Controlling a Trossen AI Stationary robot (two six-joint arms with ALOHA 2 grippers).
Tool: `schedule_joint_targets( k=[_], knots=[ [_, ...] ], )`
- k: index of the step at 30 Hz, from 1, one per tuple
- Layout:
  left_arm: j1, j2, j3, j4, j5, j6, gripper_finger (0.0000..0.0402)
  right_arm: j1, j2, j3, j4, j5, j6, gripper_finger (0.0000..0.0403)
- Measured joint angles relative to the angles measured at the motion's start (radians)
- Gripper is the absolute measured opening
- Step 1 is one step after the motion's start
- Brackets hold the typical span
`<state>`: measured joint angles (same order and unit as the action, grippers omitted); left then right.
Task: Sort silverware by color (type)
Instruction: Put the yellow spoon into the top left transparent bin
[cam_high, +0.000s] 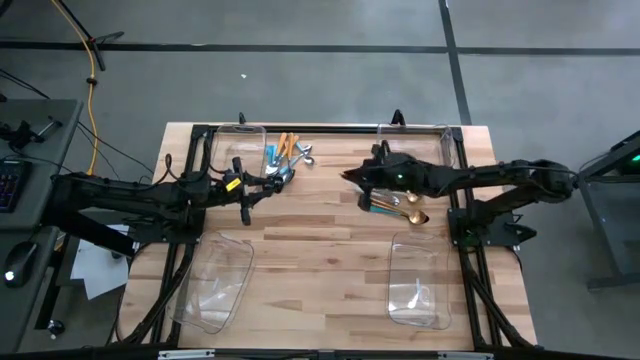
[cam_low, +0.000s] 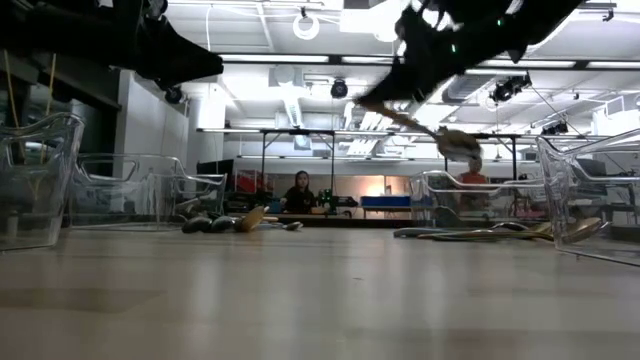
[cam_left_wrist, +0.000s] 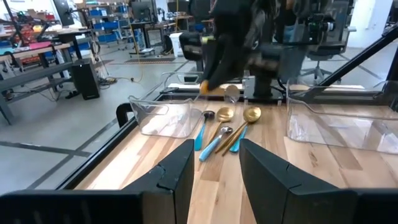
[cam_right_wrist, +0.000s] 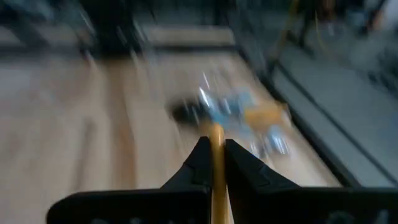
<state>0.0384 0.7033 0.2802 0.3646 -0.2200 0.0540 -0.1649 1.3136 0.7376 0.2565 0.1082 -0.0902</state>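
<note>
My right gripper (cam_high: 350, 178) hangs above the table's middle, shut on an orange-handled spoon (cam_low: 420, 125). One heap of silverware (cam_high: 292, 152), orange- and blue-handled, lies flat at the far middle. A second heap (cam_high: 400, 205), with gold spoons and teal handles, lies under my right arm and also shows in the left wrist view (cam_left_wrist: 224, 130). My left gripper (cam_high: 268, 184) waits level just left of the far heap, open (cam_left_wrist: 216, 149), with nothing between its fingers. My right gripper pinches the spoon's orange handle (cam_right_wrist: 216, 140) between its two fingertips (cam_right_wrist: 200, 152). The fingers come from the table's right, slanting a little down. The spoon runs back below the fingers, its bowl (cam_low: 460, 143) lowest, lifted clear of the table.
Four clear plastic bins stand near the table's corners: far left (cam_high: 240, 145), far right (cam_high: 415, 145), near left (cam_high: 215, 285), near right (cam_high: 420, 285). A black frame (cam_high: 330, 128) rims the table. Bare wood lies between the near bins. A person sits far off in the room (cam_low: 300, 192).
</note>
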Motion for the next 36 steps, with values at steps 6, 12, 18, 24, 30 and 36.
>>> schedule_joint_targets(
  k=[6, 12, 18, 24, 30, 36],
  knots=[
    [-0.001, 0.040, 0.000, 0.102, 0.039, -0.024, 0.0120, 0.040, 0.073, 0.000, 0.377, -0.088, 0.011, 0.0007],
    [-0.001, 0.155, -0.001, 0.244, 0.081, -0.025, 0.0120, 0.088, 0.213, 0.000, 0.730, -0.138, 0.041, 0.0007],
    [-0.001, 0.342, -0.001, 0.475, 0.114, -0.025, 0.0120, 0.118, 0.346, 0.000, 1.064, -0.147, 0.085, 0.0006],
    [-0.001, 0.494, 0.011, 0.702, 0.126, -0.045, 0.0120, 0.141, 0.451, 0.077, 1.178, -0.150, 0.091, 0.0006],
    [-0.007, 0.598, 0.083, 0.709, 0.207, -0.079, 0.0136, 0.139, 0.518, 0.188, 1.120, -0.214, 0.080, 0.0006],
    [-0.021, 0.631, 0.107, 0.711, 0.216, -0.079, 0.0175, 0.139, 0.520, 0.212, 1.072, -0.221, 0.064, 0.0006]
  ],
)
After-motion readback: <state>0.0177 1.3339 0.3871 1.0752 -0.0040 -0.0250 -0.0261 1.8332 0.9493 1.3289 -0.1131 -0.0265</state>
